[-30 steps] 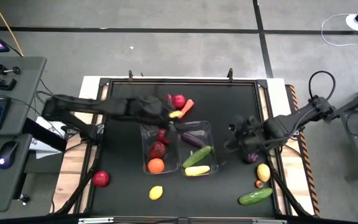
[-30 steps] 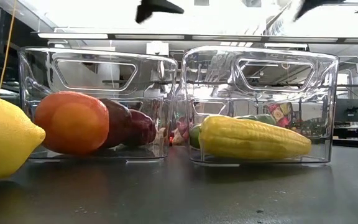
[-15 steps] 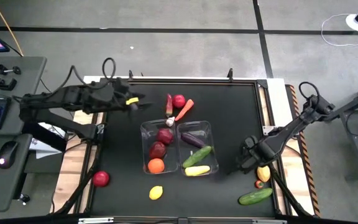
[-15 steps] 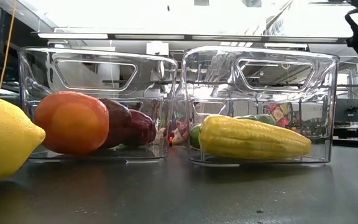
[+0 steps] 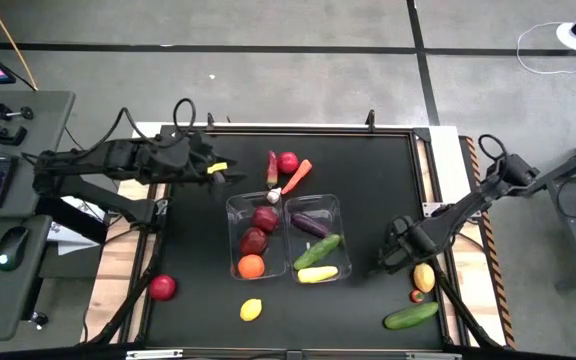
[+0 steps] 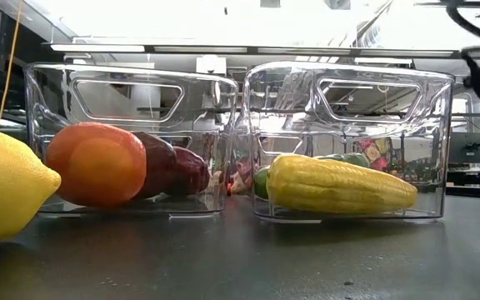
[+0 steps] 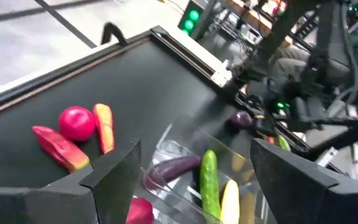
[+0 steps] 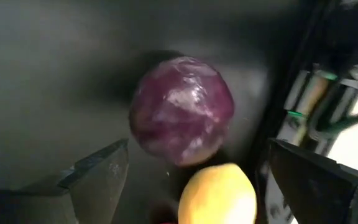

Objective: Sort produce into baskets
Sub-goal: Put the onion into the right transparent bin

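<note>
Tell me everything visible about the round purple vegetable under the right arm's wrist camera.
The round purple vegetable is a glossy ball, mottled violet with pale streaks, much like a small red cabbage. It lies on the black table near the right edge; in the high view the right arm hides it. A yellow mango sits close beside it; contact cannot be judged. The right pincer is open, one finger on each side, not touching it. The left wrist view shows it far off as a small purple ball.
</note>
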